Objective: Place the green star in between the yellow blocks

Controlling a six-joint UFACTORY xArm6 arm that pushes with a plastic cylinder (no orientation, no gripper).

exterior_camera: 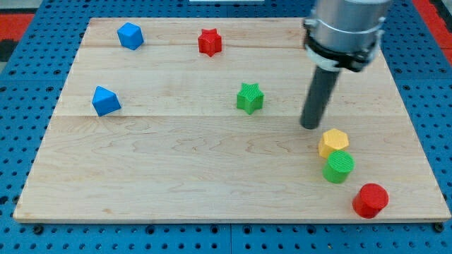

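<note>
No text, label, brand, number or sign can be read anywhere here (neither on the wooden board (212,162), nor on the coloured blocks, nor on the arm's grey housing (346,28) at the view's top right)

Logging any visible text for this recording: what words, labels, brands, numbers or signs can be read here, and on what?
None. The wooden board, the green star block, the yellow hexagonal block, the other coloured blocks, the dark rod ending in my tip and the blue pegboard carry no readable text.
</note>
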